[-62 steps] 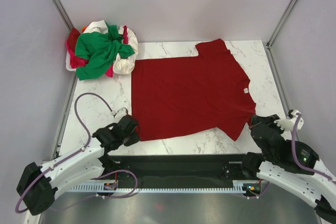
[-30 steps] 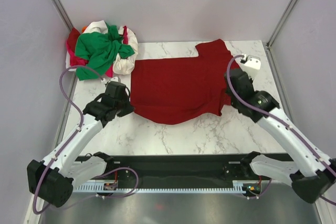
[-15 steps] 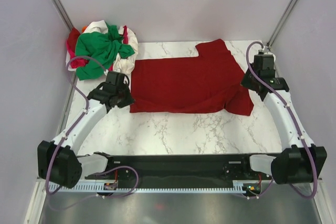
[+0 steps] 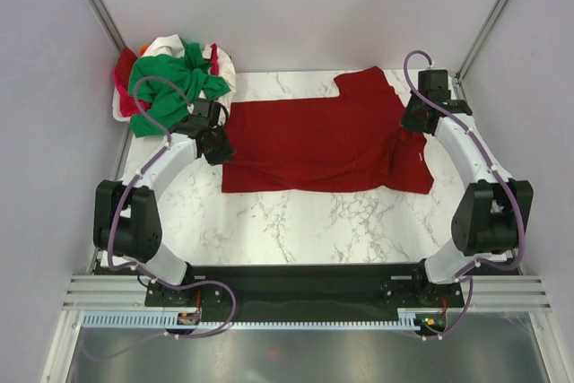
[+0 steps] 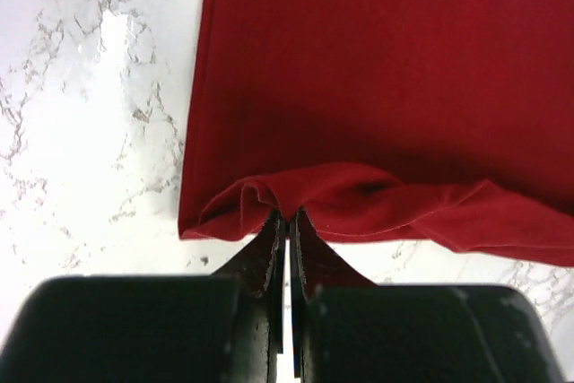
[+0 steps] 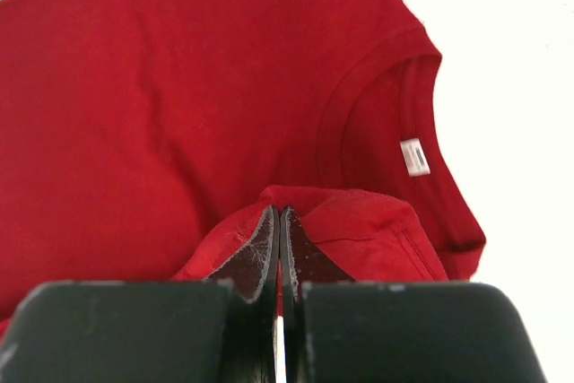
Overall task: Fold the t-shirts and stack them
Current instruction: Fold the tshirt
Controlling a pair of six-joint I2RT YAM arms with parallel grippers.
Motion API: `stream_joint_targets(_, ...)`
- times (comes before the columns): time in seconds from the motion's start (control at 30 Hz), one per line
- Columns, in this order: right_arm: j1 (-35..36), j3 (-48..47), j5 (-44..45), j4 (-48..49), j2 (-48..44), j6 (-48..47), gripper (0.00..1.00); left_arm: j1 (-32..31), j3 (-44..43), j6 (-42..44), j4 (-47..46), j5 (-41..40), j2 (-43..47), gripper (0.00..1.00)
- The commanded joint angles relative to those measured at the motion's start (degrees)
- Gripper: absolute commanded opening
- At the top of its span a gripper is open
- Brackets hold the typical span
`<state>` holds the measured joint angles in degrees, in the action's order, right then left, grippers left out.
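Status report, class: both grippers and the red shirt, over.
Left gripper shut on red shirt. Right gripper shut on it too. Near edge folded over. Shirt pile aside.

White-shelled arms [image 4: 168, 161], black joints — purple cables [image 4: 405, 67] looping (fingers [image 5: 262, 256] black, matte)

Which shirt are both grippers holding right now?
The dark red t-shirt, spread across the table: the left gripper and right gripper pinch its folded-over edge. The green t-shirt, white t-shirt and pinkish-red t-shirt lie bunched at the far-left corner.
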<state>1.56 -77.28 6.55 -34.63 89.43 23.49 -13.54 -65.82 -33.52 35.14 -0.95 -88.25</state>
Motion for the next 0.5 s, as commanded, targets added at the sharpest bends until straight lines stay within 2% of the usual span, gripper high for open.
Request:
stream_joint_targets(0.0,-0.42,-5.42,2.33,1.06,5.22,-0.81,0.0,1.41,-3.78,2.4,-1.12,0.69,-4.46,0.02)
stream_joint_targets(0.27,-0.6,-19.64,2.51,-1.4,20.68,-1.42,0.0,4.4,-8.88,3.11,-1.12,2.18,-13.7,0.02)
stream_joint_targets(0.37,-0.6,-22.99,3.82,-2.37,25.0,-1.6,0.06,4.92,-11.16,3.37,-1.04,2.88,-17.3,0.03)
stream_joint_targets(0.43,-0.68,-24.32,6.01,-2.63,27.28,-1.77,0.16,5.01,-12.83,3.46,-0.86,3.15,-19.68,0.08)
stream_joint_targets(0.47,-0.68,-25.98,6.46,-2.72,27.9,-2.04,0.31,5.28,-13.36,3.63,-0.34,3.58,-20.38,0.16)
